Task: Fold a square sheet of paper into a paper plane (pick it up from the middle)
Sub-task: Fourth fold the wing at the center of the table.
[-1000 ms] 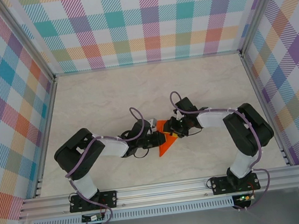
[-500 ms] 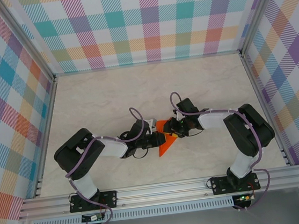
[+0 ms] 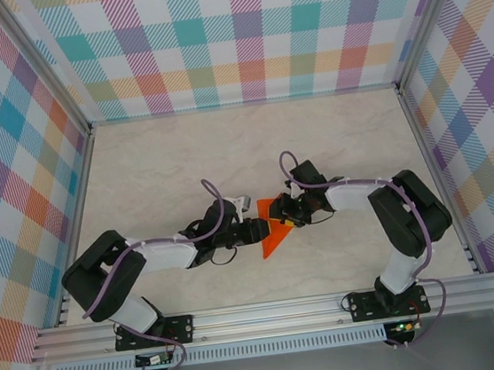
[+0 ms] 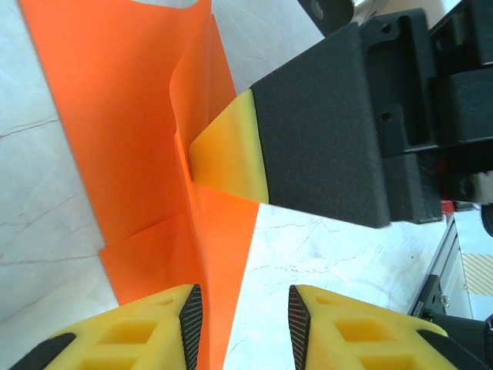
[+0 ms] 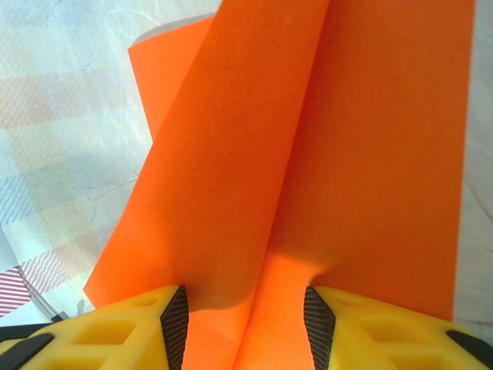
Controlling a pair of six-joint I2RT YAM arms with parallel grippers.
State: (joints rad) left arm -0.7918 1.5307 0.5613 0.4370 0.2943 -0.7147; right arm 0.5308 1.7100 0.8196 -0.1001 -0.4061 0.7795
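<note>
Now farther back, left fingers point(image 4: 139, 339) apart — right fingers point(image 5: 131, 324) likewise, astride the orange paper point(image 3: 271, 240).

I count 1 orange paper sheet point(image 3: 272, 239), 2 arms point(image 3: 158, 253) point(image 3: 364, 194) w/ 1 gripper ea., i.e. left gripper point(image 3: 256, 228) & right gripper point(image 3: 280, 220), 1 table point(image 3: 181, 157), 3 plaid walls point(image 3: 239, 34).

left wrist | I see the thin bright orange folded paper point(image 4: 115, 100) on the pale marble tabletop point(image 4: 31, 193) | left gripper point(image 4: 243, 320) fingers spread, paper's lower edge between them | right gripper's black textured finger point(image 4: 323, 123) meets the paper at a yellow patch
</note>
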